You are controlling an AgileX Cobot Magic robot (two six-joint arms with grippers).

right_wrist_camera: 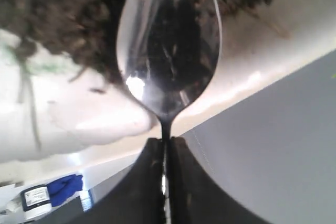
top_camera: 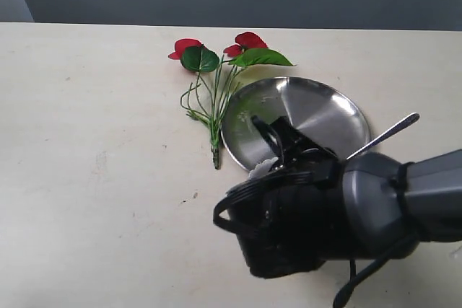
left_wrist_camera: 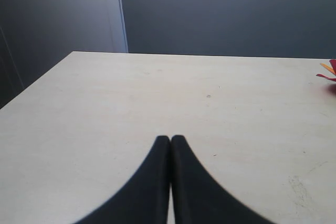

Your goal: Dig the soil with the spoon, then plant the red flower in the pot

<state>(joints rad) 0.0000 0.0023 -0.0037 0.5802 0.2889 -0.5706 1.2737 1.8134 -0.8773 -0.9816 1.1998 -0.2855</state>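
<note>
The red flower [top_camera: 216,70] lies flat on the table behind the steel plate's left edge; a red tip of it [left_wrist_camera: 328,72] shows in the left wrist view. My right gripper [right_wrist_camera: 166,141] is shut on the spoon's thin neck. The shiny spoon bowl [right_wrist_camera: 168,51] is pushed into the dark crumbly soil [right_wrist_camera: 63,19] inside the white pot [right_wrist_camera: 94,124]. In the exterior view the right arm covers most of the pot; only a bit of its wavy rim [top_camera: 260,169] shows, and the spoon handle [top_camera: 386,133] sticks out behind. My left gripper [left_wrist_camera: 170,139] is shut and holds nothing, above bare table.
A round steel plate [top_camera: 317,106] lies just behind the pot and right of the flower stems. The pale table [top_camera: 94,178] stretches to the left. The bulky right arm [top_camera: 361,207] fills the lower right of the exterior view.
</note>
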